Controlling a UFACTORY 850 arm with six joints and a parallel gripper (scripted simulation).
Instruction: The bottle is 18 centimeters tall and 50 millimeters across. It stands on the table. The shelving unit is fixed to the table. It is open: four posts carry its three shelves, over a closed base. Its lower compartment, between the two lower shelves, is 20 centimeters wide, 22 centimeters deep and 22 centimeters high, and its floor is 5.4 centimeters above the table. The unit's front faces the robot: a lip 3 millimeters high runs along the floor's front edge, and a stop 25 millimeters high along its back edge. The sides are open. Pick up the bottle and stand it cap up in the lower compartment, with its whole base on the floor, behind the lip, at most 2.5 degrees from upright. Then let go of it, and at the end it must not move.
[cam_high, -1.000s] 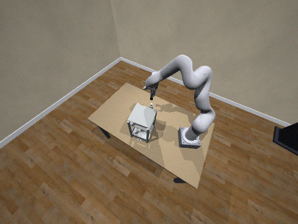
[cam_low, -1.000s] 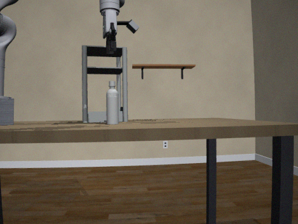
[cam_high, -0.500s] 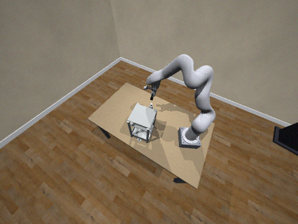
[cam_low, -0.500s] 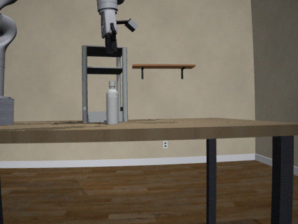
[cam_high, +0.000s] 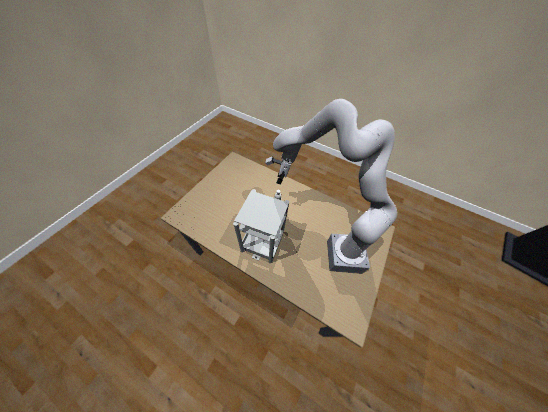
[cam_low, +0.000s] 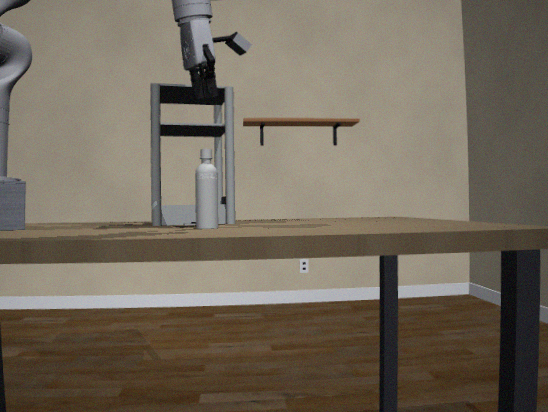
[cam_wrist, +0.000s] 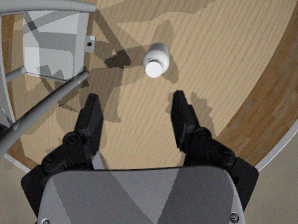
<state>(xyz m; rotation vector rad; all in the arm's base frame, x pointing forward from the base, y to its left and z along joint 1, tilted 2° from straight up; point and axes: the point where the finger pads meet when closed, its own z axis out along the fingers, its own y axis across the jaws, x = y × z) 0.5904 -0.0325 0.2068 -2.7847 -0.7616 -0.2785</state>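
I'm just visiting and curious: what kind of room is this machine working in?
Probably a plain test room: bare beige walls, a wooden floor, and one table carrying a robot arm, a small shelving unit and a bottle.
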